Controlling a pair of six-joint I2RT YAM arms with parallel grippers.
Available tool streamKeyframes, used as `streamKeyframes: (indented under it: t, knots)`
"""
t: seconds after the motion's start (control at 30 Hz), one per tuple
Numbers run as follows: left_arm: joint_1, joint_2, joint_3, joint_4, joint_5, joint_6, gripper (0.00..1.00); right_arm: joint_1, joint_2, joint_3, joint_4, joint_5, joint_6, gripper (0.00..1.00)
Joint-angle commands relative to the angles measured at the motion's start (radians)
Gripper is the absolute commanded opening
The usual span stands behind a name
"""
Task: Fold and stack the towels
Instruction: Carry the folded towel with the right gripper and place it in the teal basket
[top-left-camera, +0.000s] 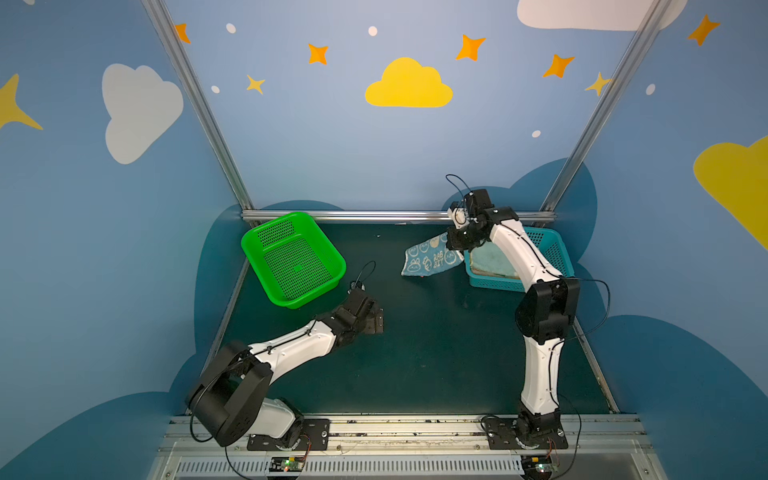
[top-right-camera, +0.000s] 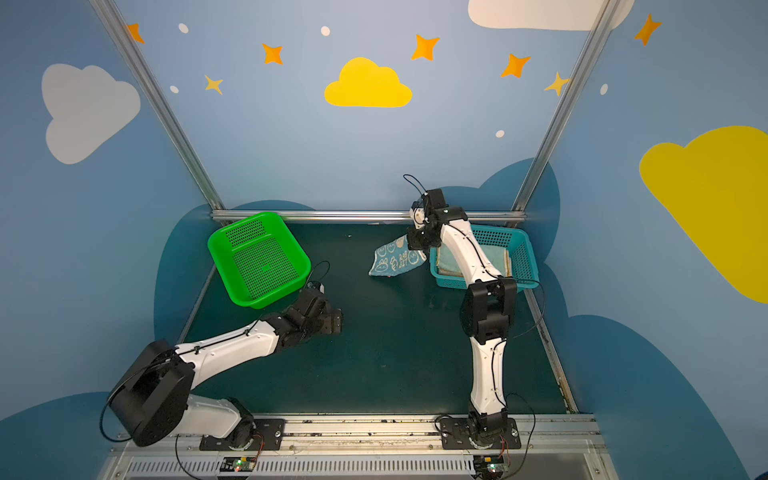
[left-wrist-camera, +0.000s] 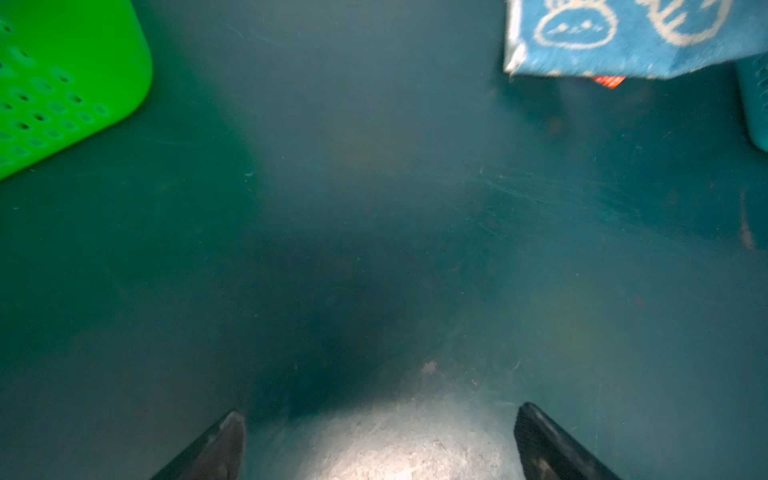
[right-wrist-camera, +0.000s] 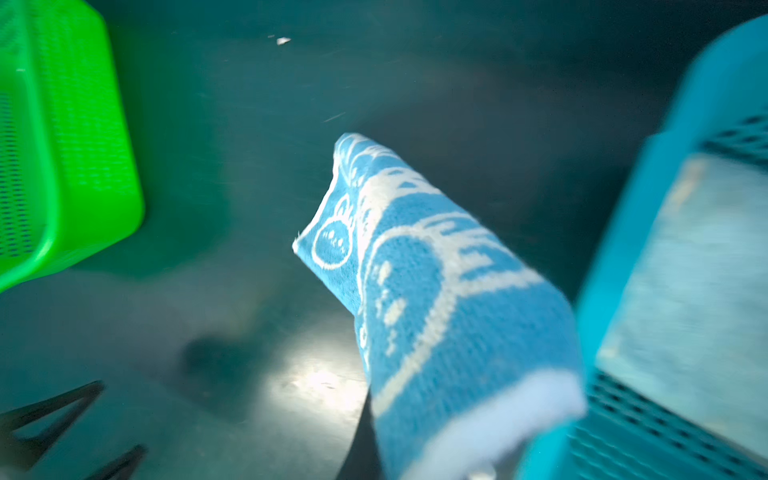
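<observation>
Hanging beside teal basket (top-left-camera: 494, 283), blue towel (top-left-camera: 428, 262) pinched in right jaws; left jaws spread, empty.

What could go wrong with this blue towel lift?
The right gripper pinches the blue rabbit towel by one end only, so it could slip free. The towel hangs right beside the teal basket rim and might snag it. The open left gripper is far off, over bare mat, so catching a free corner may miss.
</observation>
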Motion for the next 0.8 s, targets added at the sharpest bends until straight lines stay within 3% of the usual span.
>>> streamKeyframes:
  t: [0.0,0.37,0.77]
  knots:
    - [0.002,-0.021,-0.007,-0.044,-0.033,0.012,1.0,-0.053,0.029,0.06,-0.114,0.032,-0.087,0.0]
    - [0.002,-0.017,0.009,-0.084,-0.068,0.004,1.0,-0.256,0.055,0.086,-0.102,0.152,-0.195,0.0]
    - [0.002,-0.033,0.031,-0.137,-0.1,-0.008,1.0,-0.39,0.138,0.074,0.001,0.22,-0.246,0.0]
